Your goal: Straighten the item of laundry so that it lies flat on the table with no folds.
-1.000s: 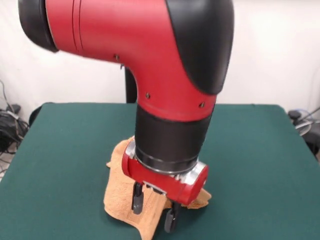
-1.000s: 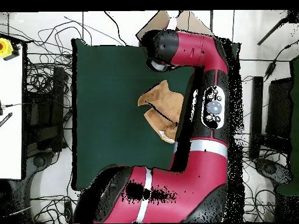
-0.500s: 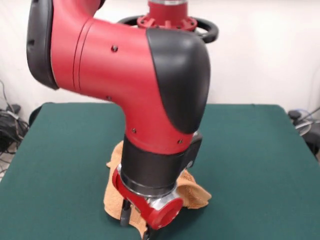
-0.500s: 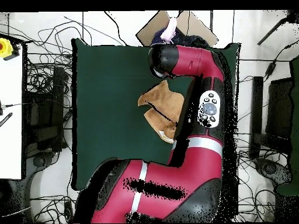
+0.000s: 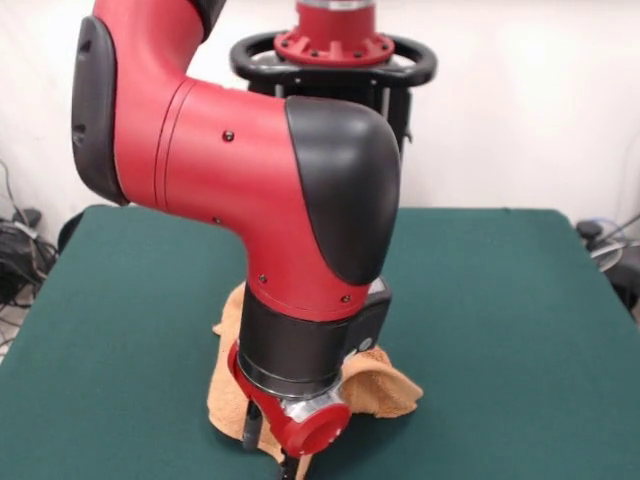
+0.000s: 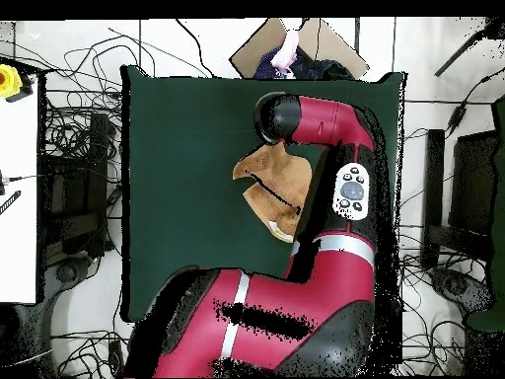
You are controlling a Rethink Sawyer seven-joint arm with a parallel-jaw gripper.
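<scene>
The orange-tan towel (image 5: 380,385) lies crumpled with folds on the green table (image 5: 500,320), near its front edge. In the overhead view the towel (image 6: 276,178) shows as a bunched shape, partly under the arm. My gripper (image 5: 270,447) is low over the towel's near part, its two dark fingers (image 5: 250,428) apart and down at the cloth. The lower fingertip is cut off by the picture's bottom edge. In the overhead view the arm's wrist hides the gripper. A white tag shows at the towel's lower edge there.
The red and black arm (image 5: 280,200) fills the middle of the front view and hides much of the towel. A cardboard box (image 6: 301,39) stands just beyond the table's edge at the top of the overhead view. Cables lie on the floor around the table.
The arm has swung and its wrist has turned; the gripper has dropped lower onto the towel's near edge. The towel has kept its shape.
</scene>
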